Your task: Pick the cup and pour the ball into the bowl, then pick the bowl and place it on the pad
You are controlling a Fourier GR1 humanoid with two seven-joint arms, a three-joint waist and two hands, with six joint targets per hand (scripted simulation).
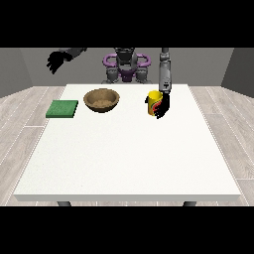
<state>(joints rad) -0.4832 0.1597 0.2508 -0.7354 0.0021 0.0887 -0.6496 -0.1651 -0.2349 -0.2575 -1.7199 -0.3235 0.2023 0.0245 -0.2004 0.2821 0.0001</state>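
Grey walls (20, 69), pale plank floor (22, 124), white table (129, 158).

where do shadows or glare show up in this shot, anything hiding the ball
Front view: even light, no glare on the white table; only faint shading under the bowl and cup; the hand at the view's right covers the cup's side, and no ball is visible.

Pad (62, 108) left of bowl (101, 99); cup (154, 102) right.

Black hand at the view's right (161, 105) covers the right side of the yellow cylindrical cup (154, 102); finger contact too small to tell. Ball not visible inside cup. Brown wooden bowl (101, 99) contents unclear. Dark grey table (129, 158) legs cut off below.
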